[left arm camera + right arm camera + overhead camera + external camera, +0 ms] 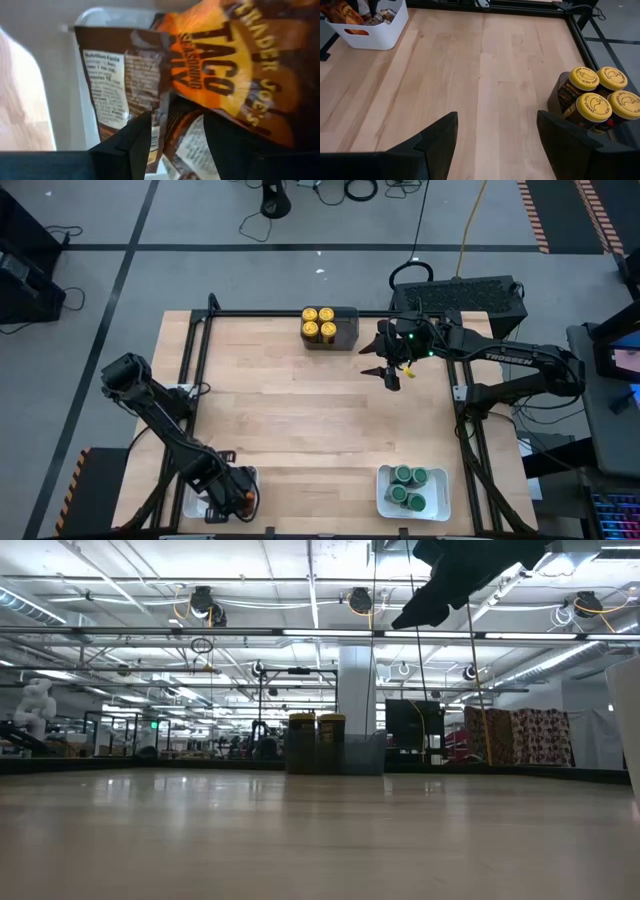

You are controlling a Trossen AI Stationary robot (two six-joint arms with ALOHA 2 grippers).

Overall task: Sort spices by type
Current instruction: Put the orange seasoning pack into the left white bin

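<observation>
Counter [300,430]: bare wood between three sorted groups, which sit well apart; you have clear travel between them.
Dark grey bin [345,330]: far edge of the counter, just beside the right arm; it holds the four yellow-lidded jars.
White tray, right [385,498]: near edge; it holds the green-lidded jars [410,485].
White tray, left [380,31]: near left corner; it holds the taco seasoning packets.
Right claw [392,372]: raised above the counter just beside the bin, fingers apart, nothing between them.
Left claw [172,145]: down in the left tray, fingers apart, straddling an edge of the packets; you cannot tell whether it grips one.
Yellow-lidded jars [597,95]: judged rigid, fairly heavy and breakable, with slick sides. Take one around the lid or shoulder from above; they stand touching, so there is little finger room.
Taco seasoning packets [220,70]: judged light, thin, floppy and slippery. Pinch a flat edge or corner; expect one to sag or drag its neighbour.
Writing, packets: "TRADER JOE'S", "TACO SEASONING MIX"; a nutrition panel, its small print unreadable.
Writing, yellow lids: a round printed emblem, not legible.
</observation>
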